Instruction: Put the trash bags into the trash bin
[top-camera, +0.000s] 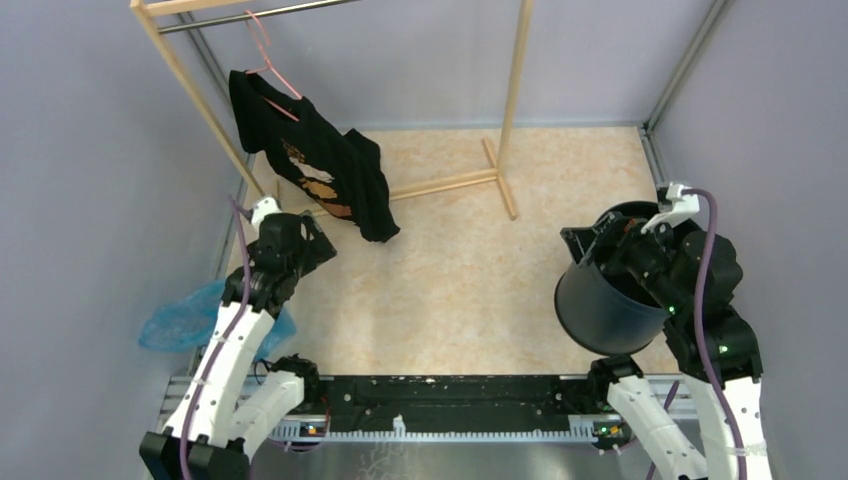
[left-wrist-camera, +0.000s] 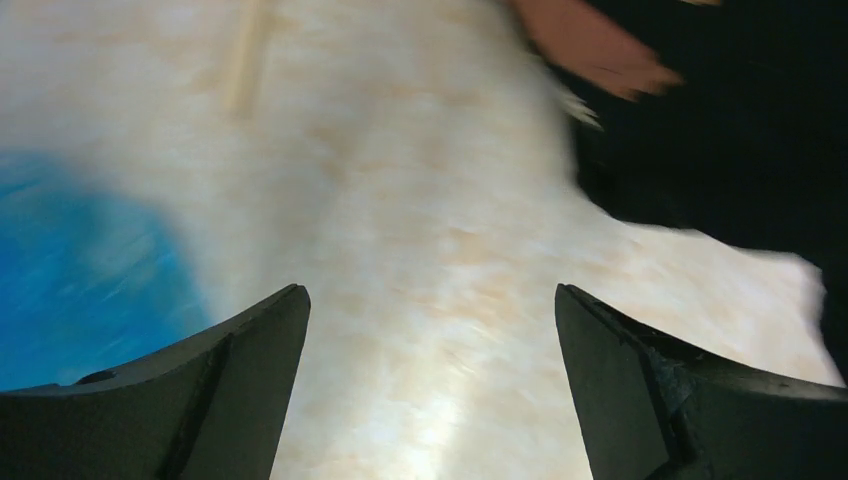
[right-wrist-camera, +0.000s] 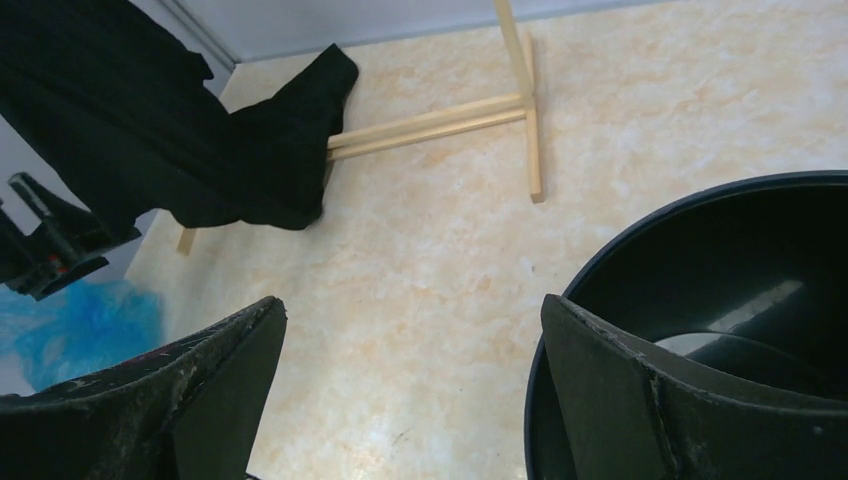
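The light-blue trash bag (top-camera: 178, 322) lay crumpled at the left edge of the table (top-camera: 470, 285), left of and nearer the robot than the left gripper (top-camera: 305, 240), whose jaws stood spread and empty (plainly the nearer arm). The right gripper (top-camera: 592, 243) gaped, holding nothing, at the trash bin (top-camera: 600, 305), well apart from the bag.

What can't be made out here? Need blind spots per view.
- trash bag: top view, left arm covers its right part; left wrist view motion-blurred; one bag or several unclear.
- trash bin inside: top view, right arm covers most of the opening; right wrist view cuts it at the frame edge.
- right gripper: whether its finger touches the bin rim, not clear in either view.
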